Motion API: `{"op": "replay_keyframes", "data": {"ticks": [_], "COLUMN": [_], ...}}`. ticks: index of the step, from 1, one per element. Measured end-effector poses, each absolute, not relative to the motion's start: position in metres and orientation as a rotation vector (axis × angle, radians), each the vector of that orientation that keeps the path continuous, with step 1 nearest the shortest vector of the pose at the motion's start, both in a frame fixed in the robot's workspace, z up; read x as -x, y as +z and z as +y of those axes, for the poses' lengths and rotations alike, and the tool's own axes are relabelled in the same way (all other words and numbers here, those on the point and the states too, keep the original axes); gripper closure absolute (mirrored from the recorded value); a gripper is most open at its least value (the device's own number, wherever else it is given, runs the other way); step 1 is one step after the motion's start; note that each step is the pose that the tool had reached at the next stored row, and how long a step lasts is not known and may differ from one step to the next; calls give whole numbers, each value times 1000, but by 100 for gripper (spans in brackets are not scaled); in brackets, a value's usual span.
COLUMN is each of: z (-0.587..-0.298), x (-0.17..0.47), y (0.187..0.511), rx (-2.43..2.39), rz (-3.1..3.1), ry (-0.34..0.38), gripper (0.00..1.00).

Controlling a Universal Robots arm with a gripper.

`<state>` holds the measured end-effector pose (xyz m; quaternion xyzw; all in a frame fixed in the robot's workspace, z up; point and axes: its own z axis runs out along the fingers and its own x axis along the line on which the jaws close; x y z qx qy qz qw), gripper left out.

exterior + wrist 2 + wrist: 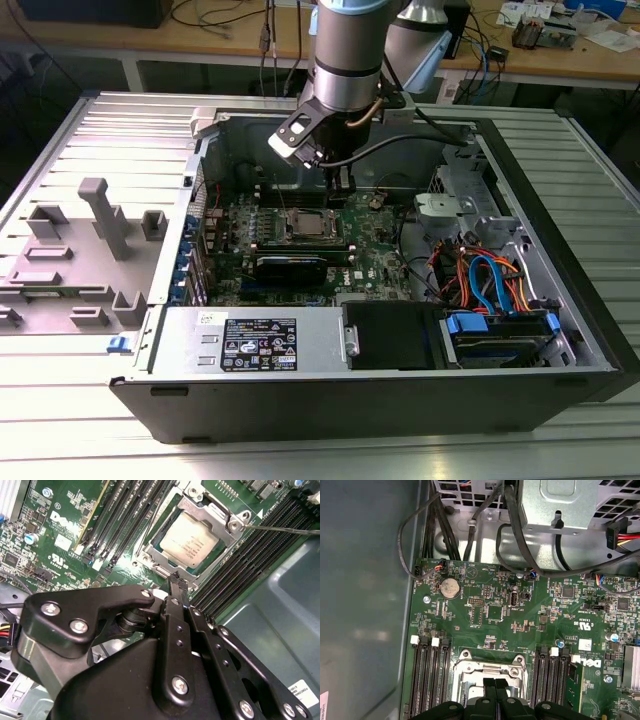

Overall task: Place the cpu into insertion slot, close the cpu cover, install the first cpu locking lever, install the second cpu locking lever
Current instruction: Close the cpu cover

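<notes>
"Where's the cpu?"

"Seated in the slot on the motherboard, with the cover lying flat around it."

"And your end effector?"

"Closed on nothing, fingers pressed together, just beside the slot's rim. A thin lever juts across the memory slots. The case lies open on the bench."

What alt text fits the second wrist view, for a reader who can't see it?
The cpu shows through the cut-out of the silvery cover, on a green motherboard between rows of black memory slots. The black end effector, shut on nothing, has its tips close to the cover's edge.
</notes>
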<state>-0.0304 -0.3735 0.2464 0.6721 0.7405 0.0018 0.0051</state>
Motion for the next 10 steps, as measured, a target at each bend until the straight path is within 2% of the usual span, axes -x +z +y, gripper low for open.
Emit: {"op": "replay_keyframes", "data": {"ticks": [10], "z": [-374], "x": [44], "y": [245], "rx": [-2105], "rz": [2319], "ry": [5], "gripper": [89]}}
